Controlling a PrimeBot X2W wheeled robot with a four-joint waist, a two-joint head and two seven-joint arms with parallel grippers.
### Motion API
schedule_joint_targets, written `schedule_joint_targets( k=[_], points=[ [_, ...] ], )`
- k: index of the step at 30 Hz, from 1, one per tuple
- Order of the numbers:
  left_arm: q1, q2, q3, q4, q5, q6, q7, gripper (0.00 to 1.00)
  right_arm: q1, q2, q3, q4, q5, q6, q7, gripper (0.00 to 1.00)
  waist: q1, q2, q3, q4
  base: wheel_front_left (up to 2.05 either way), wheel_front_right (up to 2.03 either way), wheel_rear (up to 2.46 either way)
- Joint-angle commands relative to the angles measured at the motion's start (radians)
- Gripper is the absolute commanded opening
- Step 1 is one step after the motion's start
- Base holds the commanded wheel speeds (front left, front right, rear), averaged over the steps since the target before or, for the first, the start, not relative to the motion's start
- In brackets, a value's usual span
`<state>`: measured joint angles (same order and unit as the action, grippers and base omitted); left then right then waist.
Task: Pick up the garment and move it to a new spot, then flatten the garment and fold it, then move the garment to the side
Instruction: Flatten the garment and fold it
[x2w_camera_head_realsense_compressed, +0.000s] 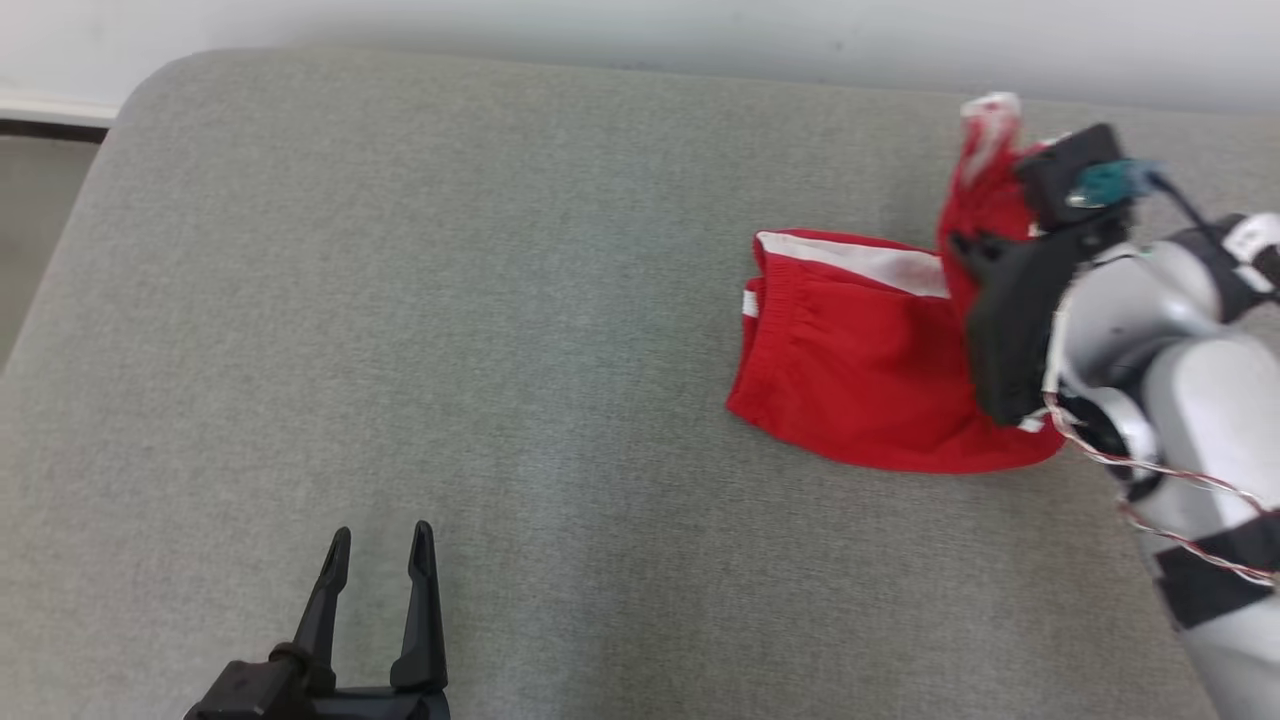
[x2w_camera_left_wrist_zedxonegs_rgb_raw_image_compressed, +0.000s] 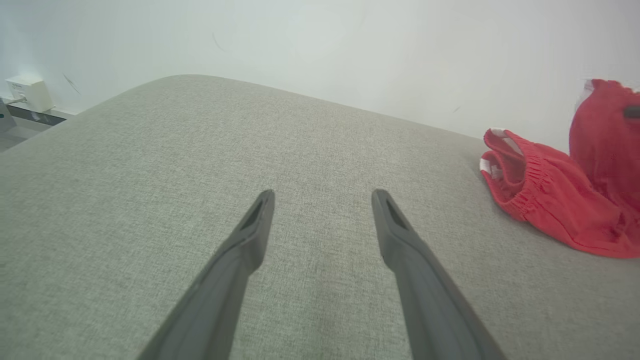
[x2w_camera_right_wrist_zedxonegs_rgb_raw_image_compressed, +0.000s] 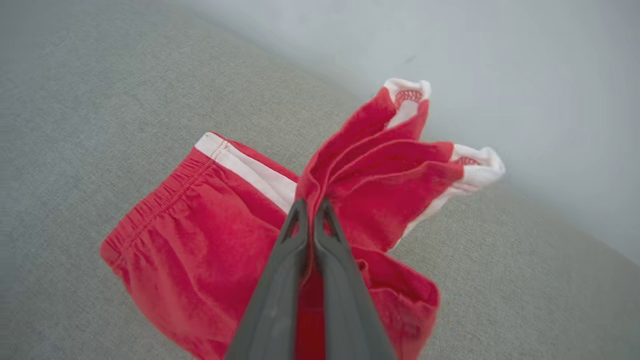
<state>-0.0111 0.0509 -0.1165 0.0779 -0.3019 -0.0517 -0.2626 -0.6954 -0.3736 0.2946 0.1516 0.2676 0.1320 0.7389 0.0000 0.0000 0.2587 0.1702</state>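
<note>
One red garment (x2w_camera_head_realsense_compressed: 850, 390), white-striped and elastic-waisted, lies on one woven grey cushion (x2w_camera_head_realsense_compressed: 450, 300). The right hand (x2w_camera_right_wrist_zedxonegs_rgb_raw_image_compressed: 311, 206) pinches its bunched fold. The left hand (x2w_camera_head_realsense_compressed: 381, 532), well left of it, gapes.

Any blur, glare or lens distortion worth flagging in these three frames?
Head view: even, flat light, faint shadows; the lifted end of the garment is motion-smeared. Left wrist view: wide-angle bows the cushion edge; the open left gripper is soft, the wall washed pale. Right wrist view: soft overall, the right gripper, shut on the garment, blurred near the lens.
</note>
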Motion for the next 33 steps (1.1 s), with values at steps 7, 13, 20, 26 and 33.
schedule_joint_targets(
  k=[7, 13, 20, 26, 33],
  points=[
    [-0.011, -0.001, -0.017, 0.002, -0.030, 0.010, -0.002, 1.00, -0.072, 0.038, 0.115, 0.113, 0.065, -0.003, -0.013, 0.00, 0.0000, 0.0000, 0.019, 0.062, 0.00, 0.00, 0.00],
    [-0.004, -0.001, -0.026, 0.001, -0.036, 0.021, -0.002, 1.00, -0.078, 0.050, 0.183, 0.167, 0.109, -0.003, -0.011, 0.00, 0.0000, 0.0000, 0.017, 0.085, 0.00, 0.00, 0.00],
    [0.009, -0.001, -0.028, 0.004, -0.038, 0.023, -0.003, 1.00, -0.060, 0.104, 0.152, 0.175, 0.212, -0.003, -0.091, 1.00, 0.0000, 0.0000, 0.000, 0.075, 0.00, 0.00, 0.00],
    [0.019, -0.001, -0.021, -0.003, -0.017, 0.017, -0.003, 1.00, -0.024, 0.114, -0.002, 0.137, 0.294, -0.003, -0.245, 1.00, 0.0000, 0.0000, -0.029, 0.051, 0.00, 0.00, 0.00],
    [0.024, -0.001, -0.018, -0.005, -0.013, 0.010, -0.003, 1.00, 0.043, 0.043, -0.117, 0.261, 0.088, -0.003, -0.389, 0.00, 0.0000, 0.0000, -0.037, 0.043, 0.00, 0.00, 0.00]
  ],
)
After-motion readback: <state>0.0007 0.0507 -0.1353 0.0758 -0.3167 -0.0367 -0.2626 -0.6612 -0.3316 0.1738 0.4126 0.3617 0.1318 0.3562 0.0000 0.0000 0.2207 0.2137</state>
